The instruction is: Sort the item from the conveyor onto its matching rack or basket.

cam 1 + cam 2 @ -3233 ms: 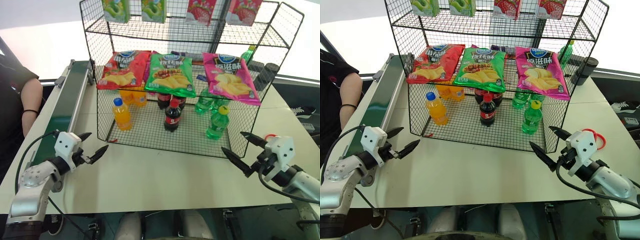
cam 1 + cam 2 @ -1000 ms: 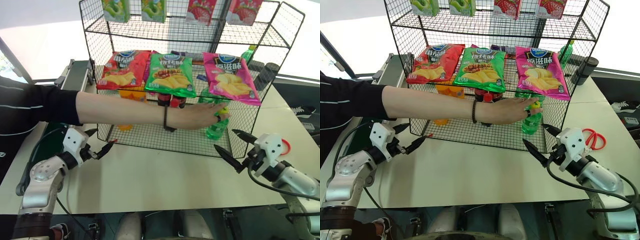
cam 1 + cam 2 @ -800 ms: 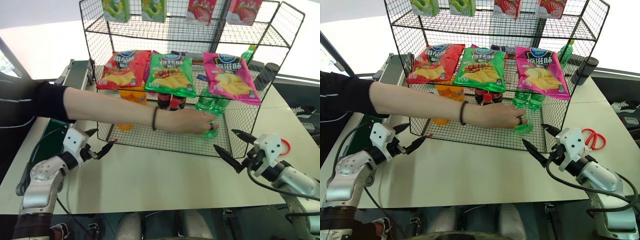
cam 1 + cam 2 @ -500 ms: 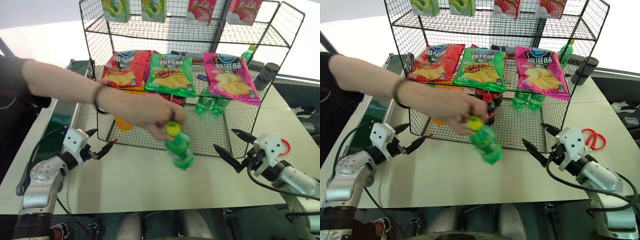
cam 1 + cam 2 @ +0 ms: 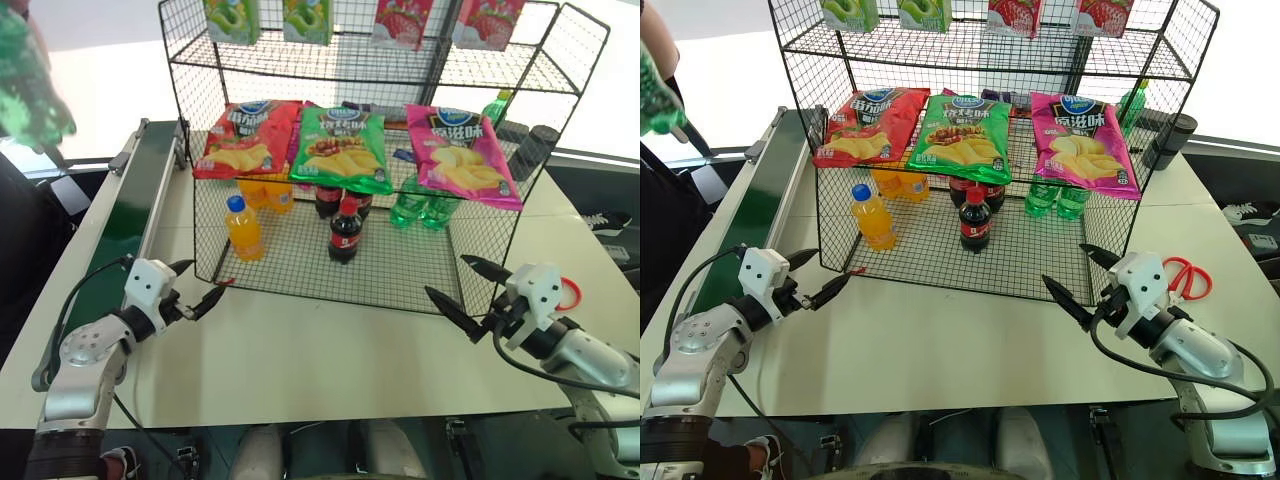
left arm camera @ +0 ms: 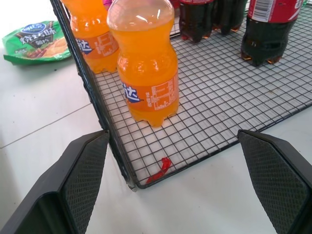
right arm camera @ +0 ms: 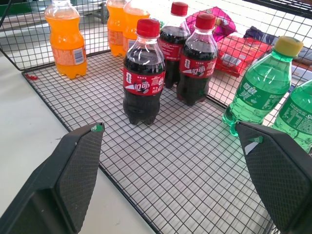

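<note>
The item, a green bottle (image 5: 36, 95), is a blur in the air at the far upper left, beyond the conveyor, in a person's hand. The conveyor (image 5: 125, 215) is a dark-green belt with grey rails running along the table's left side. The black wire rack (image 5: 400, 268) stands mid-table. My left gripper (image 5: 211, 274) is open and empty at the rack's front left corner. My right gripper (image 5: 445, 275) is open and empty at its front right corner. In the left wrist view the fingers (image 6: 83, 180) frame an orange bottle (image 6: 146, 68).
On the rack's bottom tray stand orange bottles (image 5: 243, 228), cola bottles (image 5: 345, 232) and green bottles (image 5: 420, 212), with chip bags (image 5: 342, 150) hung above them. Red scissors (image 5: 1185, 275) lie behind my right gripper. A dark cup (image 5: 535, 150) stands at the back right.
A person's arm reached into the rack, took the front green bottle and carried it out to the far upper left. Both grippers shifted slightly and stayed open.
</note>
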